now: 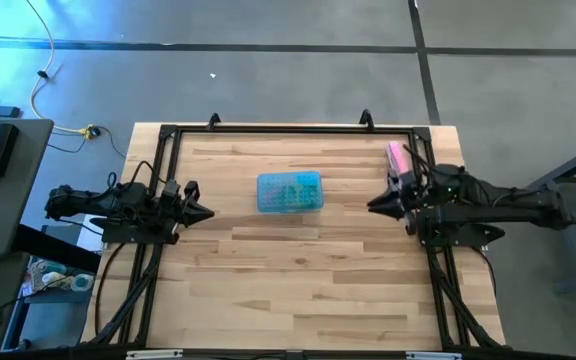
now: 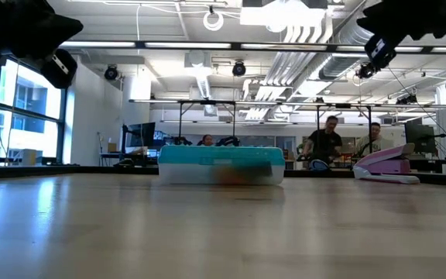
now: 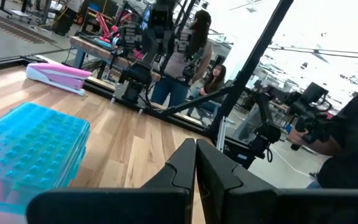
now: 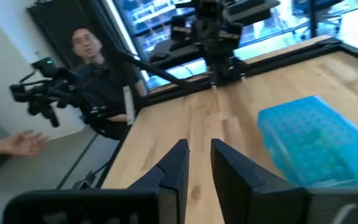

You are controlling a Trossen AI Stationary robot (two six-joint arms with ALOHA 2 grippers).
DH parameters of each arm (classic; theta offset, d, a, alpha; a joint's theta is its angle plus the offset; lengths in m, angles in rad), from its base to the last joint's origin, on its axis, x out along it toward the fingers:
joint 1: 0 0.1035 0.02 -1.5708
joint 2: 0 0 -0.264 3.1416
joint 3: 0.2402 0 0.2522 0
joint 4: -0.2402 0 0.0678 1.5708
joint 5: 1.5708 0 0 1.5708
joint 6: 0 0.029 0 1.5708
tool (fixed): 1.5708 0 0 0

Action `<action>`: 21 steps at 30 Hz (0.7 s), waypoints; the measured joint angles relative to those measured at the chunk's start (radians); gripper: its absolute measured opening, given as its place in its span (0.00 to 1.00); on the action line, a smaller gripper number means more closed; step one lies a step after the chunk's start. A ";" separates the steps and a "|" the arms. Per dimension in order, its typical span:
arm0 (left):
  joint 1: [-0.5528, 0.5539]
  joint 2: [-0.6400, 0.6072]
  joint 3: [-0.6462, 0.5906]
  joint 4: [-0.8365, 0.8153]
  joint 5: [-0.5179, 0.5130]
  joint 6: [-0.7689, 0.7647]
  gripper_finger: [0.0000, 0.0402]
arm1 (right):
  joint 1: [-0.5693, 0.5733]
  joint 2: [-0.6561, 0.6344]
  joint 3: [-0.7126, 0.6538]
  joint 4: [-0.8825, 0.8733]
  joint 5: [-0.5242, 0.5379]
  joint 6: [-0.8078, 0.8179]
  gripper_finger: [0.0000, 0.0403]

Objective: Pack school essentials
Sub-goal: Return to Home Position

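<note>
A light-blue see-through box [image 1: 289, 192] rests flat on the wooden table, a little beyond its middle; it also shows in the low view [image 2: 221, 165]. Its lid is on. Green and orange shapes show dimly through its walls, and I cannot tell them apart as school essentials. My left gripper [image 1: 208, 212] hovers level near the table's left edge, shut, pointing at the box [image 3: 30, 149]. My right gripper [image 1: 371, 207] hovers near the right edge, pointing toward the box [image 4: 316, 140]. Its fingers [image 4: 199, 152] stand slightly apart with nothing between them.
A pink stapler-like bar [image 1: 398, 160] lies at the far right, beside my right arm. A black frame rail [image 1: 288, 128] runs around the table's edges. People sit and stand beyond the table [image 2: 324, 143]. Bare wood lies in front of the box [image 1: 288, 290].
</note>
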 joint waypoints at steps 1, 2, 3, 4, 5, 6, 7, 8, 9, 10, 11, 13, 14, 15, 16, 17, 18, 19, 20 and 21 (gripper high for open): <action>0.000 0.000 0.000 0.000 0.000 0.000 0.01 | 0.013 -0.007 -0.021 0.023 0.002 0.004 0.15; 0.000 0.000 0.000 0.000 0.000 0.000 0.01 | 0.025 -0.012 -0.041 0.046 0.007 0.004 0.15; 0.000 0.000 0.000 0.000 0.000 0.000 0.01 | 0.038 -0.015 -0.060 0.070 0.020 0.004 0.15; 0.000 0.000 0.000 0.000 0.000 0.000 0.01 | 0.051 -0.015 -0.079 0.095 0.040 0.004 0.15; 0.000 0.000 0.000 0.000 0.000 0.000 0.01 | 0.064 -0.015 -0.098 0.125 0.063 0.004 0.15; 0.000 0.000 0.000 0.000 0.000 0.000 0.01 | 0.077 -0.015 -0.120 0.160 0.083 0.005 0.15; 0.000 0.000 0.000 0.000 0.000 0.000 0.01 | 0.090 -0.015 -0.143 0.197 0.102 0.004 0.15; 0.000 0.000 0.000 0.000 0.000 0.000 0.01 | 0.102 -0.015 -0.168 0.236 0.118 0.004 0.15; 0.000 0.000 0.000 0.000 0.000 0.000 0.01 | 0.113 -0.015 -0.193 0.275 0.129 0.006 0.15; 0.000 0.000 0.000 0.000 0.000 0.000 0.01 | 0.122 -0.015 -0.218 0.311 0.136 0.008 0.15; 0.000 0.000 0.000 0.000 0.000 0.000 0.01 | 0.128 -0.015 -0.243 0.336 0.141 0.013 0.15; 0.000 0.000 0.000 0.000 0.000 0.000 0.01 | 0.136 -0.015 -0.291 0.374 0.158 0.039 0.15; 0.000 0.000 0.000 0.000 0.000 0.000 0.01 | 0.139 -0.016 -0.313 0.387 0.168 0.056 0.15; 0.000 0.000 0.000 0.000 0.000 0.000 0.01 | 0.139 -0.018 -0.333 0.396 0.175 0.070 0.15; 0.000 0.000 0.000 0.000 0.000 0.000 0.01 | 0.139 -0.021 -0.352 0.402 0.177 0.086 0.15; 0.000 0.000 0.000 0.000 0.000 0.000 0.01 | 0.138 -0.025 -0.366 0.403 0.177 0.094 0.15; 0.000 0.000 0.000 0.000 0.000 0.000 0.01 | 0.136 -0.032 -0.375 0.405 0.177 0.100 0.15; 0.000 0.000 0.000 0.000 0.000 0.000 0.01 | 0.133 -0.041 -0.382 0.409 0.176 0.101 0.15; 0.000 0.000 0.000 0.000 0.000 0.000 0.01 | 0.128 -0.050 -0.385 0.410 0.176 0.099 0.15; 0.000 0.000 0.000 0.000 0.000 0.000 0.01 | 0.122 -0.060 -0.386 0.408 0.177 0.092 0.15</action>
